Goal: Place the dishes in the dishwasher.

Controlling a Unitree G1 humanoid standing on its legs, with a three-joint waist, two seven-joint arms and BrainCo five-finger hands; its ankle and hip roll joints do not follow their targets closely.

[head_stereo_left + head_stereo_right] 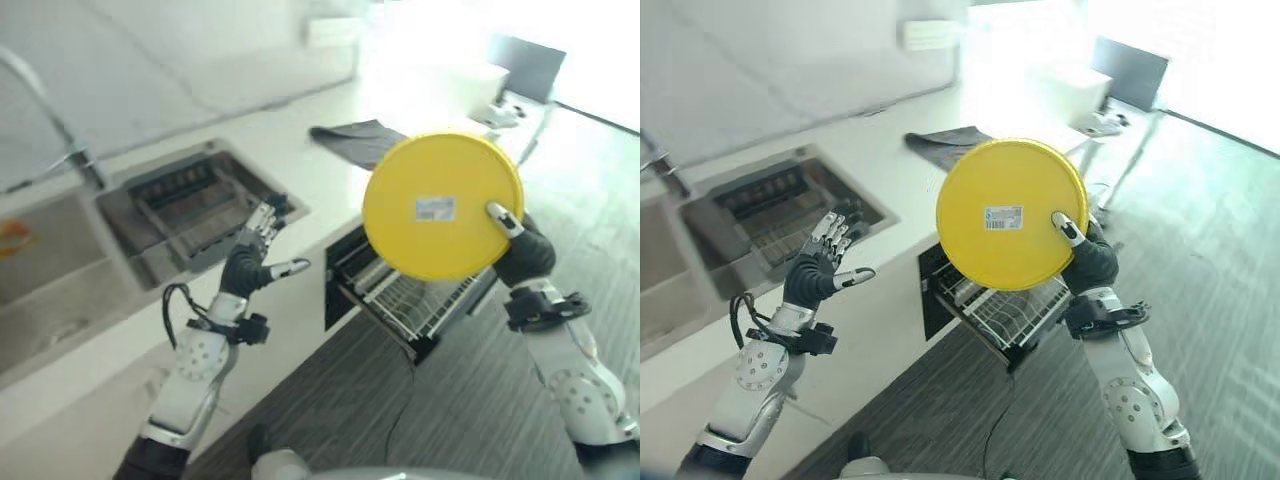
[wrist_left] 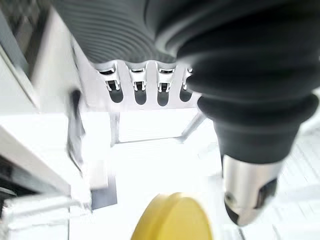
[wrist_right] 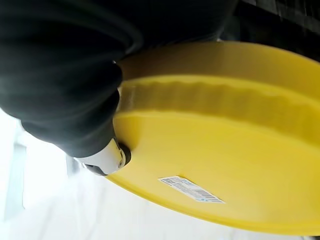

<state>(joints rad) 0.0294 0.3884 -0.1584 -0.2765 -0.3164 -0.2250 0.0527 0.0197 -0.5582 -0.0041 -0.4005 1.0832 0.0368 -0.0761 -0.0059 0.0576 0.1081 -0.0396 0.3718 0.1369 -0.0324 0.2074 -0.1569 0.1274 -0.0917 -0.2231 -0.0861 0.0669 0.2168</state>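
The right hand has its thumb pressed on the underside of a round yellow plate, its fingers hidden behind the plate, so it pinches the rim near the lower right edge. The plate is held up on edge in the air, its base turned toward the robot's head, with a small white label near the middle. It hangs above the pulled-out dishwasher rack, well clear of it.

The left hand is raised over the white counter, fingers spread and fairly straight, thumb pointing off to the side, holding nothing.

Beyond the hands, the wire rack slides out of the dark dishwasher opening below the counter edge, and no dishes can be made out in it. A sink is set into the counter beside the left hand, and a dark cloth lies farther along the top.

The task looks early: this plate is lifted but not yet loaded. It has yet to be lowered and slotted between the rack's wires.
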